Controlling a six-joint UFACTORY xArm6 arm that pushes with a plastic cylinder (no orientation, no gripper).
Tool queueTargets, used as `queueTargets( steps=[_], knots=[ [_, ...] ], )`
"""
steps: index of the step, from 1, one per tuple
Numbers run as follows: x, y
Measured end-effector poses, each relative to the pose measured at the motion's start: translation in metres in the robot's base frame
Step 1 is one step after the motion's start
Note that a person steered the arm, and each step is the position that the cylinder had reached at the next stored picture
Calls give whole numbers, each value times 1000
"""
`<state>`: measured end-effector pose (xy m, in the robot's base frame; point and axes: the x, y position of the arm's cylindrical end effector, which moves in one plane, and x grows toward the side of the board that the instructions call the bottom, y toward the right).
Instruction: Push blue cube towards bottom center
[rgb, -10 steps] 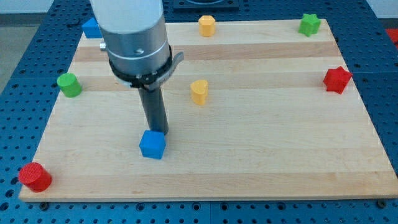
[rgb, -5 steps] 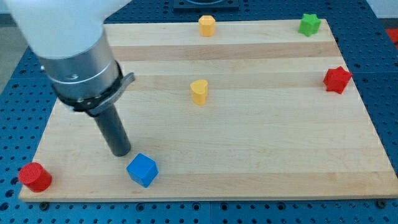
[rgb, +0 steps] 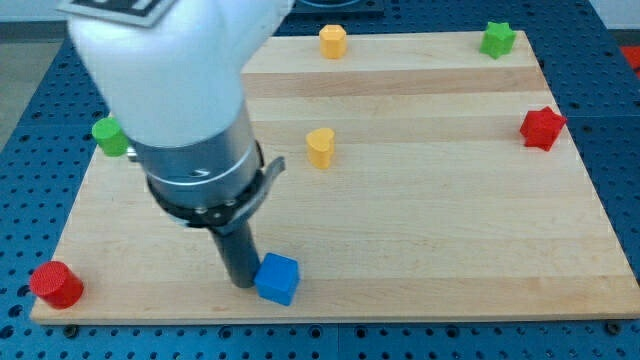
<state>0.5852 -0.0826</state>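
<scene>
The blue cube lies near the view's bottom edge of the wooden board, a little left of centre. My tip stands right against the cube's left side, touching it. The arm's white and grey body rises above it and hides the board's upper left part.
A red cylinder sits at the bottom left corner. A green cylinder is at the left edge, partly hidden by the arm. A yellow heart is at the centre, a yellow block at the top, a green star top right, a red star right.
The blue cube has slid to the right and slightly down along the bottom edge. My tip has moved down and right, from above-left of the cube to its left side.
</scene>
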Motion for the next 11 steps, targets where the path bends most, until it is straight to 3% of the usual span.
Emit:
queueTargets(
  steps=[3,8,11],
  knots=[
    [3,22],
    [-11,-21],
    [13,-11]
  ],
)
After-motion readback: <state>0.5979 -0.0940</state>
